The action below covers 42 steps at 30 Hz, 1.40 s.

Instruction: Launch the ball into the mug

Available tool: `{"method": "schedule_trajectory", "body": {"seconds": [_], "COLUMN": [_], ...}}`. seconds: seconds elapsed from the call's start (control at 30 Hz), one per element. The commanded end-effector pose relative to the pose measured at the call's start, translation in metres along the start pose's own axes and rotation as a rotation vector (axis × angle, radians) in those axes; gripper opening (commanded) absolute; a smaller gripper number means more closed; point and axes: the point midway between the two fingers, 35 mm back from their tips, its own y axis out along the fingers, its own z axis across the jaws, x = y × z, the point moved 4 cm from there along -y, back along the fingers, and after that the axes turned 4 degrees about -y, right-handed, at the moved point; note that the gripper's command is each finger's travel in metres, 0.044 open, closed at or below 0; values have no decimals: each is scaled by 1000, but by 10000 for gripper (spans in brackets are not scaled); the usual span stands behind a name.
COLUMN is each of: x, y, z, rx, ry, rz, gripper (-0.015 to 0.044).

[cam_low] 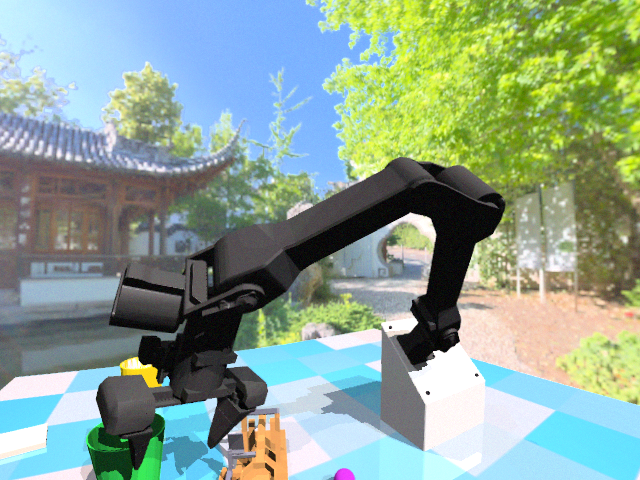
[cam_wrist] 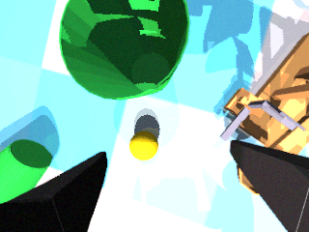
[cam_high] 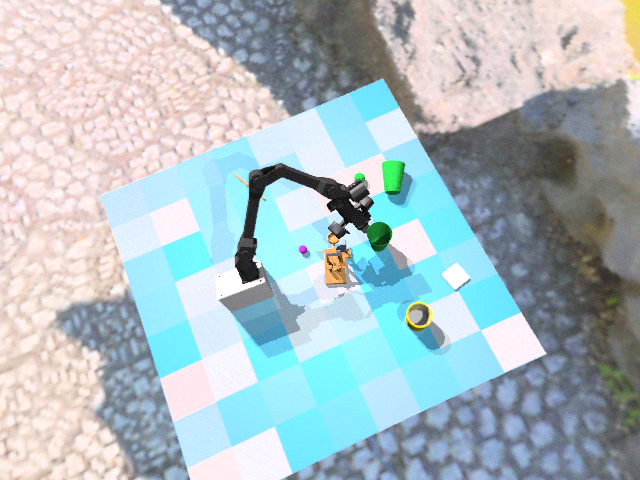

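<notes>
Yellow ball (cam_wrist: pixel 143 145): on the desk (cam_high: pixel 320 392) directly under my gripper (cam_wrist: pixel 169 151), in the gap between my two fingers, touching neither.
My gripper: released, spread wide, nothing in it, hovering near the desk's middle.
Catapult (cam_high: pixel 336 266): orange, at the desk's middle, just beside my gripper.
Yellow mug (cam_high: pixel 418 315): upright, well apart from the catapult, toward the desk's right edge in the top view.
Green cup (cam_high: pixel 379 235): just beside the ball, close to my gripper.
Second green cup (cam_high: pixel 392 176): toward the far corner.
Purple ball (cam_high: pixel 302 249): near the catapult.
</notes>
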Motion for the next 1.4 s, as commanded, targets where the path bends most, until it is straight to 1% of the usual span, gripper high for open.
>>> {"method": "schedule_trajectory", "body": {"seconds": [0.0, 0.27, 0.57, 0.63, 0.77, 0.83, 0.9, 0.93, 1.37], "x": [22, 53, 69, 70, 70, 68, 63, 61, 58], "y": [-2, -15, -32, -35, -35, -25, 1, 8, 22], "z": [-33, -91, -152, -161, -162, -163, -168, -169, -172], "rx": [-70, -170, -257, -267, -268, -268, -268, -268, -267], "ry": [127, 375, 659, 701, 706, 706, 706, 706, 706], "rz": [22, 69, 154, 170, 172, 171, 172, 173, 173], "gripper": [440, 440, 440, 440, 440, 440, 440, 440, 440]}}
